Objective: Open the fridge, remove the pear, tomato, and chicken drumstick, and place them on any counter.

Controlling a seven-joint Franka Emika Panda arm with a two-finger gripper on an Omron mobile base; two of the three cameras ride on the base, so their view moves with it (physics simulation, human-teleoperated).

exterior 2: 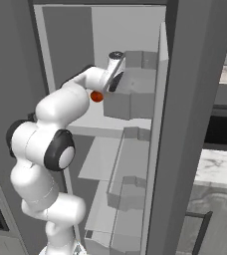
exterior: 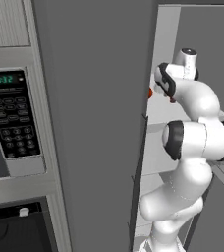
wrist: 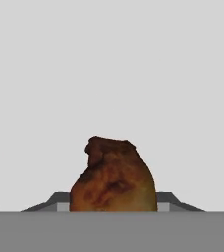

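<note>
The fridge (exterior: 94, 123) stands open, its dark door (exterior 2: 195, 124) swung wide. My arm reaches in over an upper white shelf (exterior 2: 105, 124). The tomato (exterior 2: 96, 96) is a small red-orange round thing under the hand, and it peeks past the door edge in the left base view (exterior: 150, 92). In the hand view the chicken drumstick looks orange-brown with a dark top and sits between the two fingertips. My gripper (wrist: 113, 203) is shut on it, a finger against each side. The pear is hidden. A strip of marble counter (exterior 2: 220, 167) shows at the right.
The silver-grey microwave and oven column (exterior: 8, 115) stands left of the fridge. Grey door bins (exterior 2: 130, 99) hang on the inner door close to my hand, with more bins (exterior 2: 128, 191) lower down. Lower shelves (exterior 2: 98, 159) lie beneath the arm.
</note>
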